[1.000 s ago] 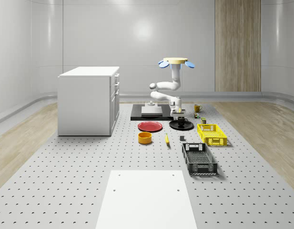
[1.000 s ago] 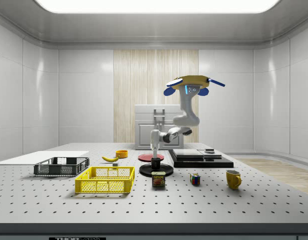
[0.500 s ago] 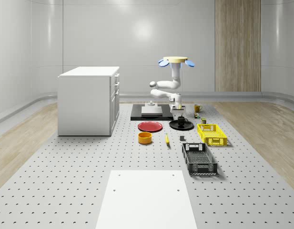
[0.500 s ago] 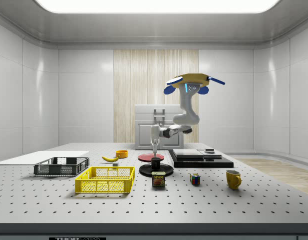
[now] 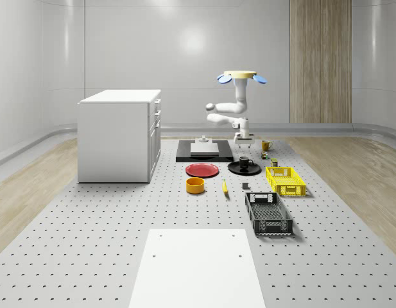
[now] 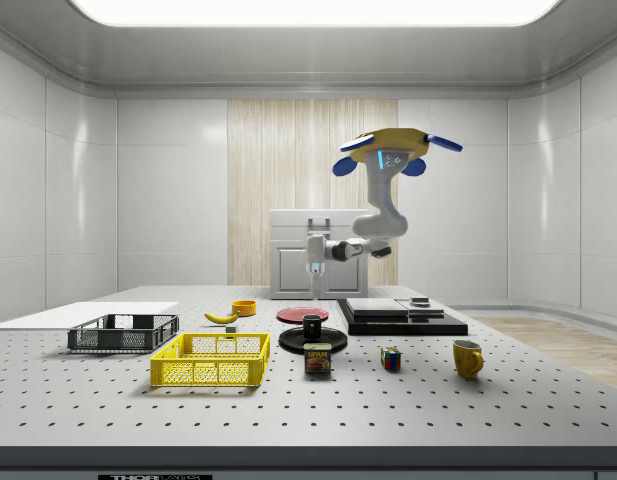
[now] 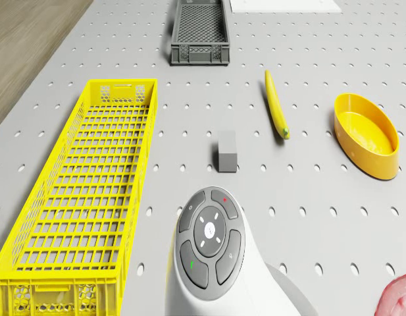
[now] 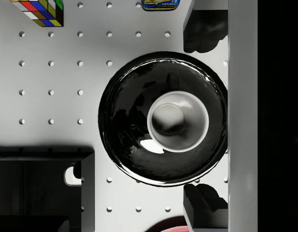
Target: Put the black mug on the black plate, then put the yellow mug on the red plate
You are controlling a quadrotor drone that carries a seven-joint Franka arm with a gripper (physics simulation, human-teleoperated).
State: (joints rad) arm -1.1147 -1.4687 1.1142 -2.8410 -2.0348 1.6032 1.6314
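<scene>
Black mug [image 8: 177, 121] sits upright on the black plate [image 8: 124, 121], so the first placing looks done; directly above it hangs the gripper [image 6: 314, 268], fingers spread and holding nothing, well clear of the rim; just to the left lies the red plate [image 5: 202, 170], bare and waiting; farther back the drone [image 6: 393, 150] hovers over the table; farthest, near the table's rear edge, stands the yellow mug [image 5: 266, 145], well apart, untouched.

Glossy black plate [image 8: 124, 121], matt perforated table [image 8: 52, 92], plastic-looking yellow crate [image 7: 91, 191].
</scene>
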